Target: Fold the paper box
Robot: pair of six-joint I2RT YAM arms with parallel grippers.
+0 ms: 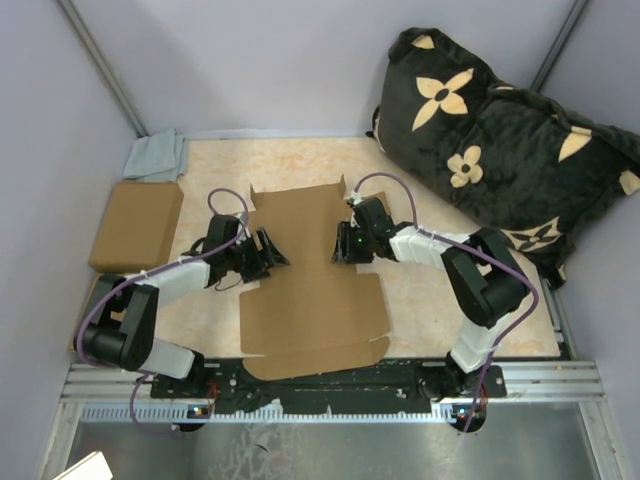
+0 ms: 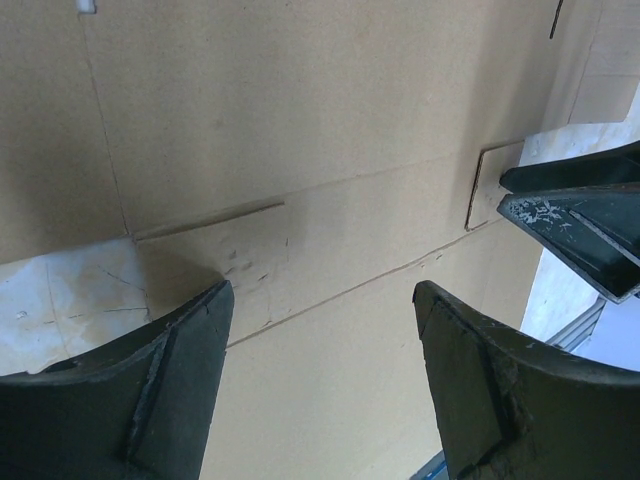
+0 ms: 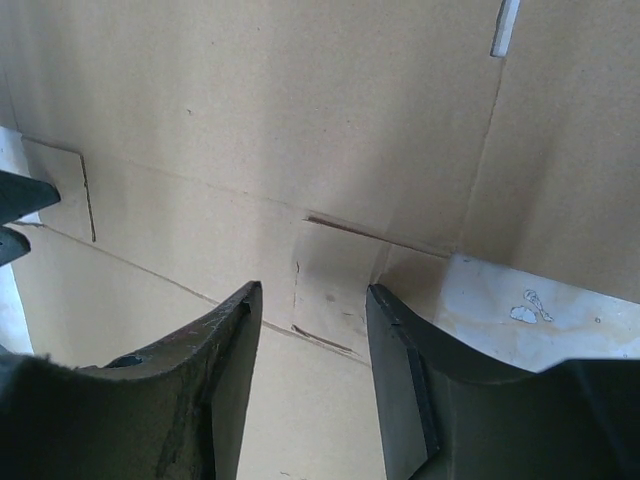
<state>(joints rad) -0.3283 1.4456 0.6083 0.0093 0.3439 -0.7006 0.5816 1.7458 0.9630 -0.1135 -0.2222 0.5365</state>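
The paper box (image 1: pixel 310 280) is a flat brown die-cut sheet with flaps and crease lines, lying in the middle of the table. My left gripper (image 1: pixel 268 250) sits at its left edge near the middle crease, open with nothing between its fingers. My right gripper (image 1: pixel 343 245) sits at the box's right edge opposite it, partly closed and empty. In the left wrist view the cardboard (image 2: pixel 330 180) fills the frame, and the right gripper's fingertips (image 2: pixel 575 215) show across the sheet. In the right wrist view the cardboard (image 3: pixel 260 130) shows a small cut tab (image 3: pixel 335 290) between my fingers.
A brown cardboard block (image 1: pixel 135 225) lies at the left with a grey cloth (image 1: pixel 155 155) behind it. A large black cushion with beige flowers (image 1: pixel 500 150) fills the back right corner. The metal rail (image 1: pixel 330 385) runs along the near edge.
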